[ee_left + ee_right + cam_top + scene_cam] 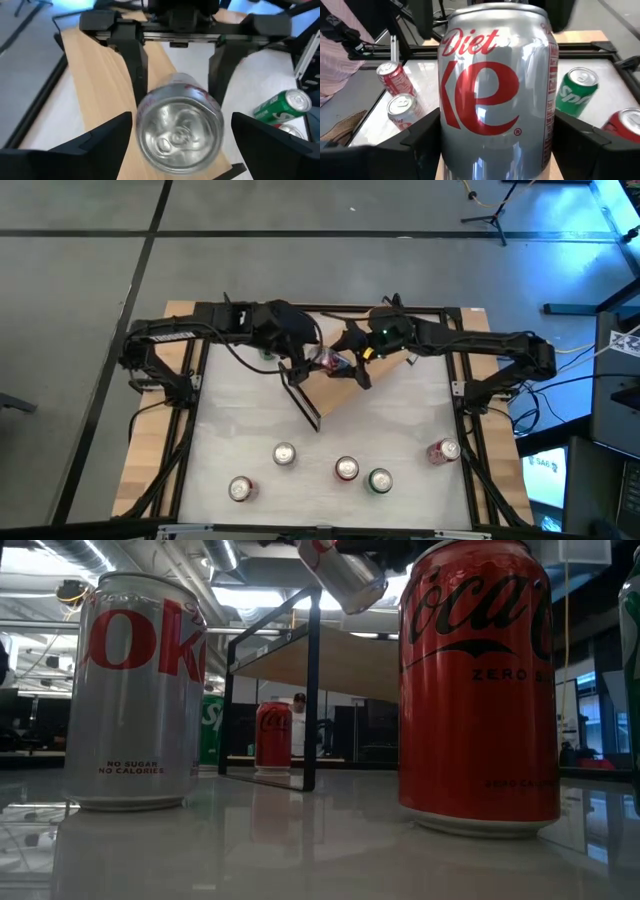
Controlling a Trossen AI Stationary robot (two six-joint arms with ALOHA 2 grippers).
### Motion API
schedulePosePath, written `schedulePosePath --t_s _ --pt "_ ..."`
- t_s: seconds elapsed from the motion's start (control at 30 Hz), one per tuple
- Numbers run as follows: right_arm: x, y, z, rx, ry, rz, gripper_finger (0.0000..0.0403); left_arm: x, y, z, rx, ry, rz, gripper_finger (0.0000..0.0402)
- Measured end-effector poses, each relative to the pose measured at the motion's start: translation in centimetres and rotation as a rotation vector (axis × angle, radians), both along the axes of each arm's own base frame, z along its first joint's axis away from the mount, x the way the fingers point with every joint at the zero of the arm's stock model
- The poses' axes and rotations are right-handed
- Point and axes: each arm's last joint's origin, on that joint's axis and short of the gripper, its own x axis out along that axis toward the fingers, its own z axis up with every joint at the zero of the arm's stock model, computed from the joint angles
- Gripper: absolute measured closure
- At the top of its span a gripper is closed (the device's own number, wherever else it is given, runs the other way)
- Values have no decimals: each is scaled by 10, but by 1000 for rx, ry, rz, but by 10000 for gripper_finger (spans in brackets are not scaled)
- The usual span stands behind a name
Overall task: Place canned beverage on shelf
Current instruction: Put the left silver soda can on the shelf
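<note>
A silver Diet Coke can (330, 361) hangs tilted above the shelf (345, 390), a light-wood plank on black frame ends that stands slantwise on the white tabletop. My right gripper (350, 366) reaches in from the table's right and is shut on the can (495, 95). My left gripper (306, 366) comes from the table's left and is open. Its fingers (102, 145) stand on either side of the can's top end (180, 130) with small gaps. The low view shows the can (342, 575) above the plank (330, 660). My right gripper pinches the can's side wall (447, 135) between its two fingers (136, 70), about mid-height, with the fingers across the can. They come roughly level from the table's right. The can is lifted clear above the plank, tilted, its top end toward my left gripper.
Several cans stand near the table's front edge: red (284, 454), silver, red (346, 469), green (380, 480) and red (443, 451). A red can (273, 735) shows under the shelf, with a green one (210, 730) beside it. Black frame rails (190, 395) border the tabletop.
</note>
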Motion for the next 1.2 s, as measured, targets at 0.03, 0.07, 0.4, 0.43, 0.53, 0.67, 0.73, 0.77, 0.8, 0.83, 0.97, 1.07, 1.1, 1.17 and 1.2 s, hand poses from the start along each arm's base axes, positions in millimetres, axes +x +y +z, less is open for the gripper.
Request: schedulePosePath --t_s 0.03,0.07,0.4,0.43,0.53,0.67,0.73,0.77,0.8,0.83,0.97,1.07,1.1,1.17,1.2 --pt "-3 -2 2 0 3 -7 110 -2 0 1 7 0 9 71" --pt "-5 -3 3 0 4 -10 110 -3 0 3 17 -6 19 71" --pt "-41 -19 31 -63 -47 -83 110 -29 4 19 187 -2 116 71" --pt "-45 -21 34 -72 -61 -94 110 -29 4 19 208 7 106 71" --pt "-59 -30 44 -102 -94 -131 110 -27 4 15 250 39 75 71" --pt "-71 -42 51 -136 -123 -181 110 -18 5 8 271 75 53 71" --pt "-74 -48 49 -142 -139 -198 110 -15 5 3 269 89 49 71" --pt "-76 -51 46 -142 -139 -205 110 -15 5 1 266 95 49 71" --pt "-77 -54 41 -139 -132 -216 110 -14 5 -2 255 103 57 71" --pt "-79 -57 35 -135 -130 -223 110 -14 5 -6 236 110 73 71" --pt "-89 -66 17 -135 -187 -264 110 -12 5 -14 163 117 132 71" --pt "-100 -75 6 -140 -281 -325 110 -12 3 -14 155 107 136 71" --pt "-103 -77 -1 -128 -301 -340 110 -11 3 -14 156 101 138 71" --pt "-107 -83 -15 -124 -345 -370 110 -10 3 -13 157 84 141 71" --pt "-109 -86 -23 -118 -365 -387 110 -9 3 -12 156 73 144 71"
